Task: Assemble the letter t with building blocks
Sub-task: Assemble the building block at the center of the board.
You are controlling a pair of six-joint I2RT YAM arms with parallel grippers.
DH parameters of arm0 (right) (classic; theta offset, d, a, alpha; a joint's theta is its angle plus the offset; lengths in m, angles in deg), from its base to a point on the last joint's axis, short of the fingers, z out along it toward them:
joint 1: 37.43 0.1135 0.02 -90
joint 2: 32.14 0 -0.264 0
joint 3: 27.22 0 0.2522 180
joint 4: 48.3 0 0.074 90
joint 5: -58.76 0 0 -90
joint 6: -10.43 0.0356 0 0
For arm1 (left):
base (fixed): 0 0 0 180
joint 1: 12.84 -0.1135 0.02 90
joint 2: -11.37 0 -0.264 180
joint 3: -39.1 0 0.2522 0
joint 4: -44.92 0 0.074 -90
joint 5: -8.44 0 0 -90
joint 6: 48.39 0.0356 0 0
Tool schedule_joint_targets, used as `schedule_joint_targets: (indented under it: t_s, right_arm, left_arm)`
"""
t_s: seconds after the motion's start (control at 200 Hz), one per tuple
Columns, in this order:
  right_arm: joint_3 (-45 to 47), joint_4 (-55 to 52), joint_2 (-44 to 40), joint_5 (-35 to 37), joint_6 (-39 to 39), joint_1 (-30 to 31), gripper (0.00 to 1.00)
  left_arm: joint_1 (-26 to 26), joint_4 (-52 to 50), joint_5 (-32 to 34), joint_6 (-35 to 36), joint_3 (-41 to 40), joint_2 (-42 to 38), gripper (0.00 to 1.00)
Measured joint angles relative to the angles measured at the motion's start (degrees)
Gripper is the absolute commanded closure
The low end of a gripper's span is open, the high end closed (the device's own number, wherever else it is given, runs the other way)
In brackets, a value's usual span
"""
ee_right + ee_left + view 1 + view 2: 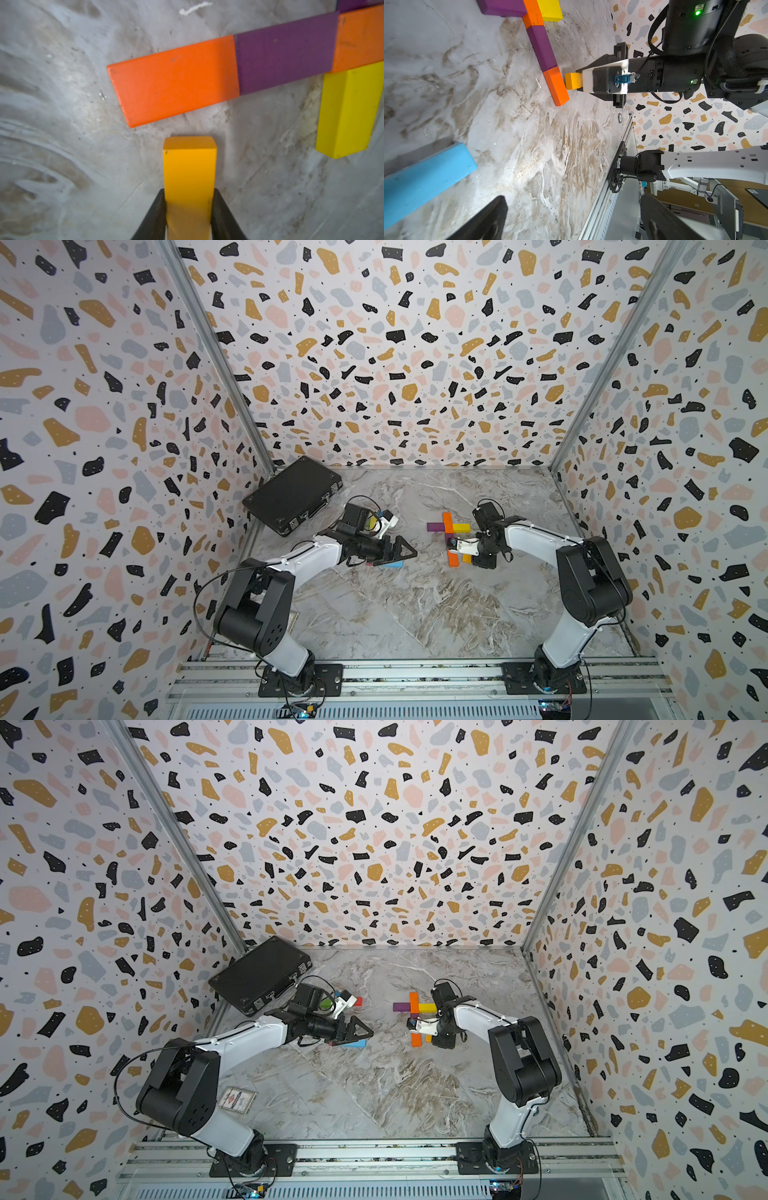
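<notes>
Far left, the black case (291, 493) plays no part. My left jaws hang wide open and empty just beside the light blue block (392, 564), which lies flat on the bench (415, 614). Mid-bench lies the part-built letter: a stem of upper orange block (447, 519), purple stem block (542, 47) and lower orange block (176, 83) end to end, crossed by the purple bar block (434, 526) and yellow bar block (461, 527). Right of the stem's foot, my right jaws are closed on the sides of the amber block (189, 176). Its long axis runs straight out from the jaws, square to the stem, its free end facing the lower orange block's long side; they do not touch. The right arm is plainly nearer, so I judge the placing is its job.
</notes>
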Motion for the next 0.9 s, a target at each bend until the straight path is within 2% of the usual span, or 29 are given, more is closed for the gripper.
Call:
schedule_joint_targets:
  t_s: [0.901]
  right_arm:
    - [-1.9, -1.4, -0.5, -5.8, -8.2, -1.0, 0.79]
  left_arm:
    - [-0.3, -0.2, 0.3, 0.2, 0.0, 0.9, 0.01]
